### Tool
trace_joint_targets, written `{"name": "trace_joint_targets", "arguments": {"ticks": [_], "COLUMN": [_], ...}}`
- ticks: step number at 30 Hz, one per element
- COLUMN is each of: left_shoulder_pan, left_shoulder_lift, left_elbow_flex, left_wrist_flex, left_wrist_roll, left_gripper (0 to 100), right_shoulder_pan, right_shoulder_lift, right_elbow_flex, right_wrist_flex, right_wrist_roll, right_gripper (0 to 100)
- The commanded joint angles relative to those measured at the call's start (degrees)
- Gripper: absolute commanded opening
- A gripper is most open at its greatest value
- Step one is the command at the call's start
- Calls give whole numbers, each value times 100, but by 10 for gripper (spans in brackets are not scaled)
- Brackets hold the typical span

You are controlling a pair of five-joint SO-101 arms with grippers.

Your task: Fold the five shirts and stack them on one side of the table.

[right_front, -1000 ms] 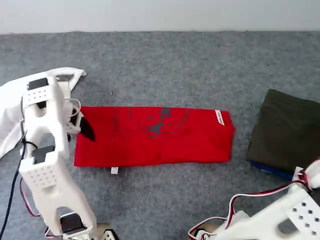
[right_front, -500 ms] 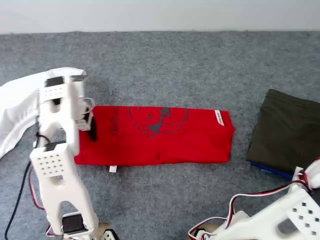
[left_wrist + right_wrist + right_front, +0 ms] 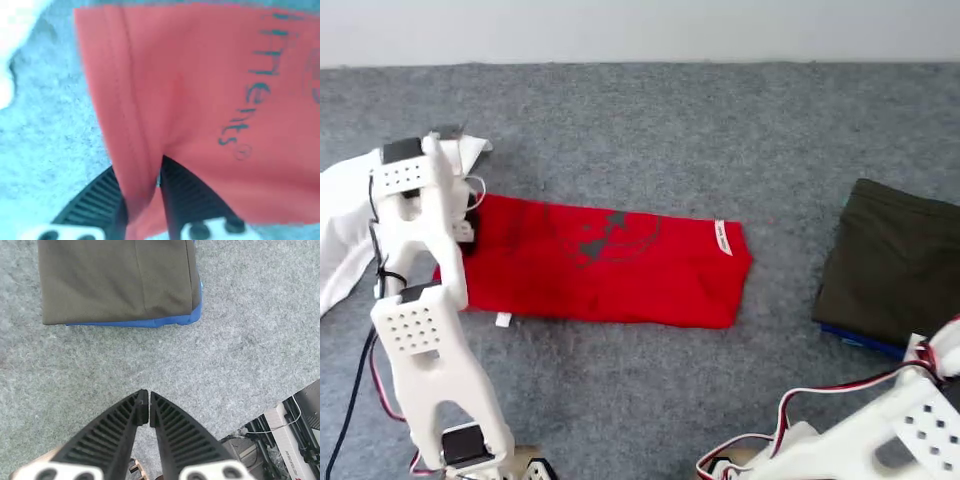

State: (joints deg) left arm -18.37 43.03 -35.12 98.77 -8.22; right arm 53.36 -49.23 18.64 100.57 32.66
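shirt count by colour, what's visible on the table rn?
red shirt: 1
white shirt: 1
olive shirt: 1
blue shirt, under the olive one: 1
Total: 4

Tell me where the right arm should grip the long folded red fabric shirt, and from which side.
Probably the end by the white label, from the right and above: the red shirt lies flat, and the left gripper pinches its opposite end.
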Motion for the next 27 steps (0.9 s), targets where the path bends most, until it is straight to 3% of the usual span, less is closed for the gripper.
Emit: {"name": "trace_joint_targets", "arguments": {"ticks": [1, 7, 14, 21, 27], "left_shoulder_pan": [167, 949, 2497, 4141, 5099], "left_shoulder_lift": [-888, -2084, -3209, -3420, -3402], "left_elbow_flex": [-75, 752, 1341, 1341, 1367], "left_wrist_flex": [167, 167, 167, 123, -281], "left_wrist_roll": [0, 9, 545, 1037, 1257], "left_gripper": [13, 13, 13, 13, 13], "right_shoulder_pan": [66, -22, -303, -303, -303], "right_shoulder_lift": [-119, -708, -1279, -1754, -1956], "right_elbow_flex": [35, 62, 580, 1020, 1055], "right_wrist_flex": [233, 224, 224, 224, 224], "right_wrist_roll": [26, 62, 70, 70, 70], "right_gripper": [13, 14, 15, 15, 15]}}
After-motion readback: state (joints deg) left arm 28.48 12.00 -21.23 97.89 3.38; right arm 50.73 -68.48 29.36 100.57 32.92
